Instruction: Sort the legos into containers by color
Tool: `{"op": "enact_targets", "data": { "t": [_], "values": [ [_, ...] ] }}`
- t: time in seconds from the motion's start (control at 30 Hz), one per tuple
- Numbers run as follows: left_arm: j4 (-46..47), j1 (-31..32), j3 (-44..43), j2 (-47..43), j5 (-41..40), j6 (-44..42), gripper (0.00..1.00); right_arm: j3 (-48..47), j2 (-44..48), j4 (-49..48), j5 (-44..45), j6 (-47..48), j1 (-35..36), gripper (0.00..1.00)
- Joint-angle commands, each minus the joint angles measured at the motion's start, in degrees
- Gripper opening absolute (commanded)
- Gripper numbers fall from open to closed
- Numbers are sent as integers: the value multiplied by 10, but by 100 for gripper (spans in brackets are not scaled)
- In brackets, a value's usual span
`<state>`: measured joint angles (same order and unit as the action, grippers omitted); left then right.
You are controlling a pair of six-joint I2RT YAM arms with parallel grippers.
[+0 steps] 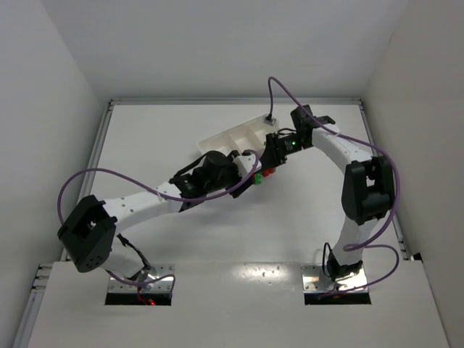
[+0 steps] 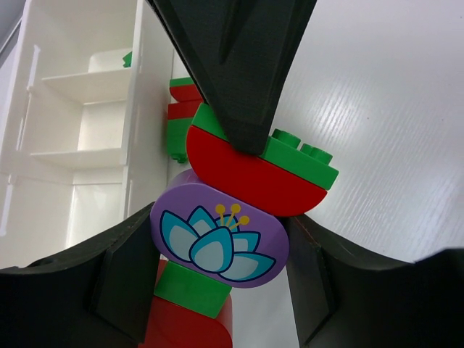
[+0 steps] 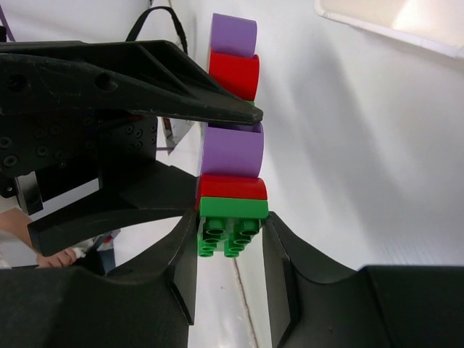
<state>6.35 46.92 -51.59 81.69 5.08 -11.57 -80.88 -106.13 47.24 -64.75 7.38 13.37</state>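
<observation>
Bricks in purple, red and green, joined into one lego stack [image 1: 262, 174], hang between your two arms, just beside the long wall of the white tray [image 1: 228, 138]. Your left fingers [image 2: 123, 275] stand well apart, one pad on each side of the purple brick with the flower print [image 2: 217, 243], clamping it. Your right fingers [image 3: 286, 268] are pressed in the same way on the green brick [image 3: 232, 225] at the end of the stack nearest that wrist camera, its studs facing the lens. In the left wrist view, one right finger comes down from above, and its tip sits where a red half-round brick [image 2: 254, 177] meets a green one. The stack does not touch the table [image 1: 239, 232].
</observation>
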Motion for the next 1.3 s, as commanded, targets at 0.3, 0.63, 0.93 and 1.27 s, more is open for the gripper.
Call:
{"op": "enact_targets", "data": {
  "t": [0.3, 0.63, 0.93, 1.27],
  "values": [
    [55, 3, 22, -34, -14, 5, 0, -44, 9, 87, -27, 116, -13, 0],
    [55, 3, 33, -39, -19, 5, 0, -72, 9, 108, -16, 129, -40, 0],
    [45, -18, 51, -67, -40, 5, 0, -64, 16, -288, 196, -165, -51, 0],
    [50, -24, 56, -66, -40, 5, 0, -186, -116, -377, 400, -176, -40, 0]
  ]
}}
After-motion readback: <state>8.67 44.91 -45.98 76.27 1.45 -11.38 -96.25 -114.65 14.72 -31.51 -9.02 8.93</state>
